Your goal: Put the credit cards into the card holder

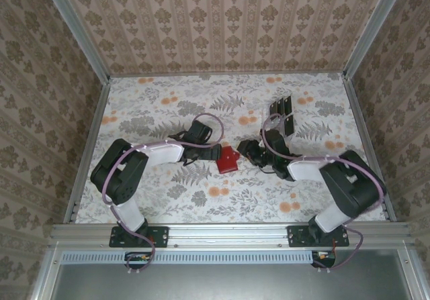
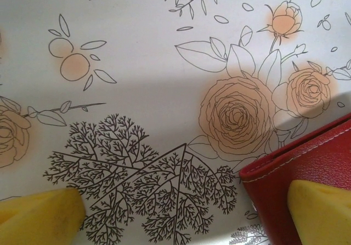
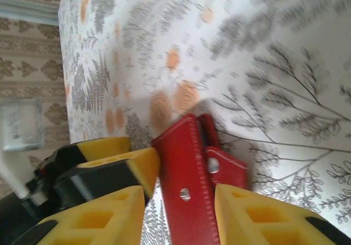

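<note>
Handling: soft, light, grip by the seam

Left claw (image 2: 181, 201) is spread wide, one yellow fingertip (image 2: 321, 212) over the small red stitched leather wallet (image 1: 227, 159), lying central on the desk (image 1: 201, 199). Right claw (image 3: 181, 201) stands partly spread astride it, pinching nothing. Wallet likely floppy and slick; its stitched edge looks the firmest hold.
</note>
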Controlling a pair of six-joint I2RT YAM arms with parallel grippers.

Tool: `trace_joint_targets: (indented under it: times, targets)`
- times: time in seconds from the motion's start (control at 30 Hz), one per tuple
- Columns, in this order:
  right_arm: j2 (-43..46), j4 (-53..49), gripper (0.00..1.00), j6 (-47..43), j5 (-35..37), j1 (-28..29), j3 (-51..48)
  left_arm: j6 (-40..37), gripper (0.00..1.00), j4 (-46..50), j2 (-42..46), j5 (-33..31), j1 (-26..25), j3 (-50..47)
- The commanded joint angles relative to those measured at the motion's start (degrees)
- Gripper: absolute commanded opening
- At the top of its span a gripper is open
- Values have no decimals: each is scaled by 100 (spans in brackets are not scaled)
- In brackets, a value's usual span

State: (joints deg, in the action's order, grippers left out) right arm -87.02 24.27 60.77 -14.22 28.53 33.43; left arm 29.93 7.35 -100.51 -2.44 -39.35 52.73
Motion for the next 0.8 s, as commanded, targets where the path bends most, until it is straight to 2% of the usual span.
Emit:
trace_joint_targets:
  times: [0.0, 0.1, 0.33, 0.77]
  targets:
    - [431, -2188, 41, -1217, 841, 56, 620, -143, 100, 173, -662, 119, 76, -193]
    - [292, -2709, 43, -1424, 909, 89, 957, -154, 100, 179, -709, 103, 72, -184]
    - [-363, -3058, 42, -1695, 1158, 520, 1629, -181, 100, 196, -751, 86, 63, -210]
    - [-1359, -3560, 17, -1959, 1370, 776, 2245, -191, 100, 185, -807, 81, 70, -211]
